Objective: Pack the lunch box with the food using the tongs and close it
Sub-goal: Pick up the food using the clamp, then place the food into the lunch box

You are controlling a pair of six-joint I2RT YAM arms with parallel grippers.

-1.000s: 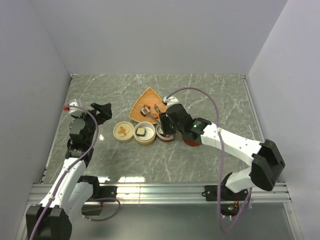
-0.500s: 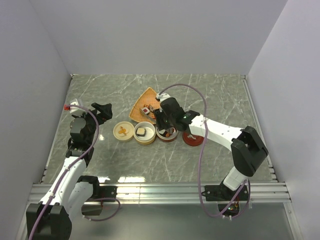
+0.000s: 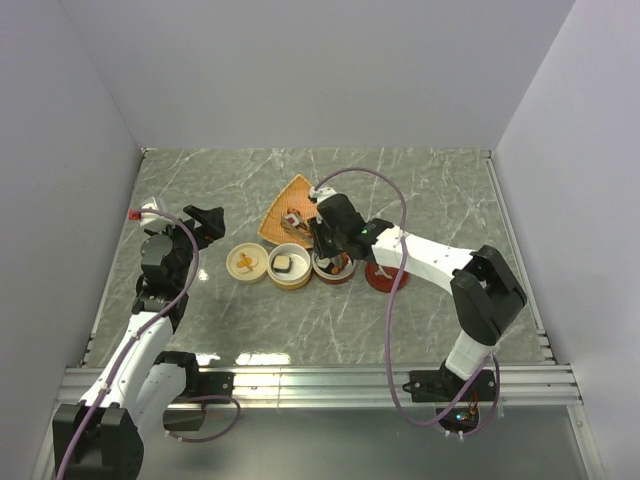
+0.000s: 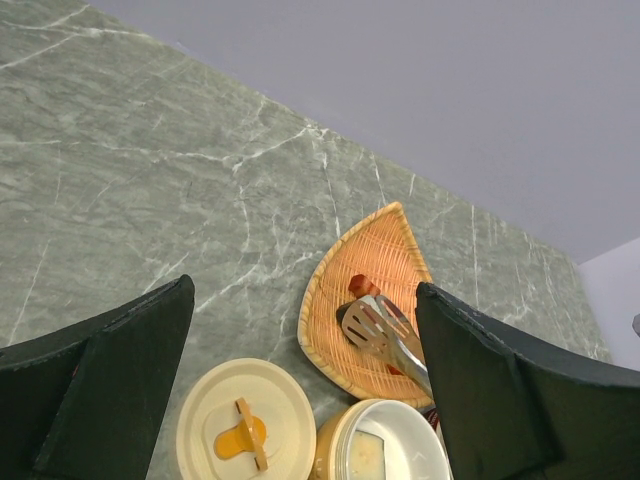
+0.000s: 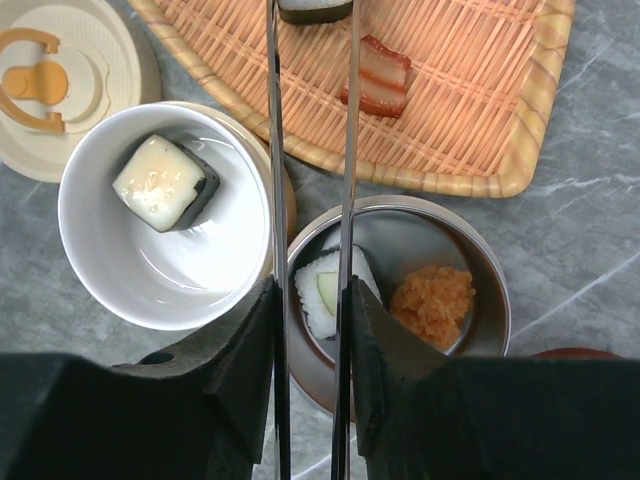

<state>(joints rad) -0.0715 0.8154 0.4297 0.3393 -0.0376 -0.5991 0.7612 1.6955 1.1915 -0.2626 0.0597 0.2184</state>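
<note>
My right gripper (image 5: 310, 300) is shut on the tongs (image 5: 275, 150), its fingers pressing both thin arms from outside. The arms run up the right wrist view to a black-and-white roll (image 5: 312, 8) in the woven basket (image 5: 480, 120), with one arm on each side of it. A red piece (image 5: 377, 88) lies beside that roll. The white bowl (image 5: 100, 250) of the lunch box holds a white-topped piece (image 5: 165, 182). The metal bowl (image 5: 480, 280) holds a roll (image 5: 325, 290) and an orange bit (image 5: 432, 303). My left gripper (image 4: 305, 300) is open and holds nothing, left of the bowls.
The cream lid (image 3: 245, 262) with an orange handle lies left of the white bowl. A red lid (image 3: 383, 278) lies right of the metal bowl, partly under my right arm. The basket (image 3: 290, 200) sits just behind the bowls. Grey walls enclose the marble table (image 3: 430, 190).
My right arm has swung left and forward, so the tongs' tips are now over the basket, and the tongs' arms have squeezed closer. The left arm has not moved.
</note>
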